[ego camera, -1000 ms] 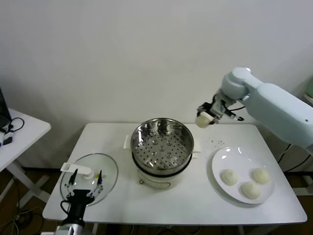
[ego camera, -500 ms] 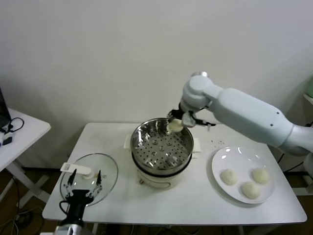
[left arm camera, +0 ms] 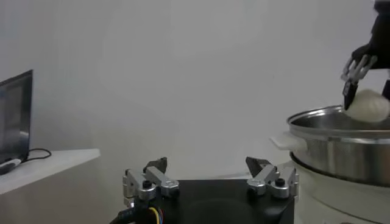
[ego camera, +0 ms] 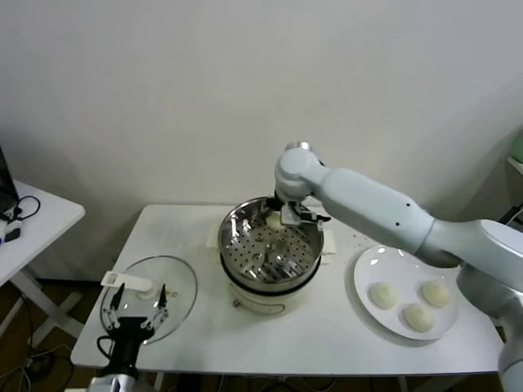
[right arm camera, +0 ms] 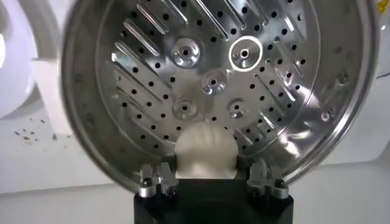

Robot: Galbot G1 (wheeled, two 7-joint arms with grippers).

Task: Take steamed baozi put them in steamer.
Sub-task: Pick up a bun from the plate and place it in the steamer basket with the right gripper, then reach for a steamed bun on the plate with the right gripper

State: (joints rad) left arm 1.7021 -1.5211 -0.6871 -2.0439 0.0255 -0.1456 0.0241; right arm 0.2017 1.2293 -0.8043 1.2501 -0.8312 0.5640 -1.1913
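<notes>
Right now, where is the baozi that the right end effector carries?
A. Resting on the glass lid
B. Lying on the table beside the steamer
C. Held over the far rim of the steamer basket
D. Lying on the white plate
C: the right end effector grips the baozi above the rim of the steamer, not yet set on its perforated floor; three more buns lie on the plate.

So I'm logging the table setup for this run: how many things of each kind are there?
Buns: 4, with 3 on the plate and 1 held by the right gripper above the steamer
Steamer: 1
Plate: 1
Glass lid: 1
Total: 7
</notes>
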